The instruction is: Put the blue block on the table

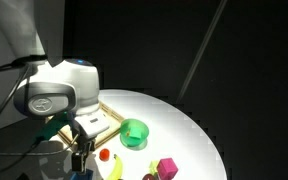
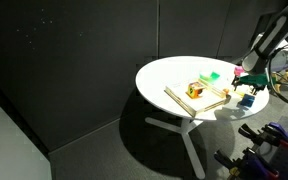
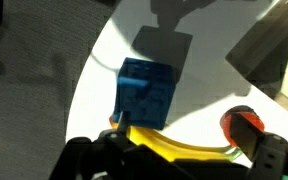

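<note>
One blue block [image 3: 146, 92] rests on the white tabletop [image 3: 206, 95] near its rim, ahead of the tool [image 3: 182, 148], whose fingers [image 3: 89, 160] stand spread, clear of it, wholly within the wrist view.

Lab: black curtains [image 2: 74, 60], round table [image 2: 169, 72]

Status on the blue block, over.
Claw at table edge, grip open. Blue block at its tips. Yellow item, orange item close beside.
</note>
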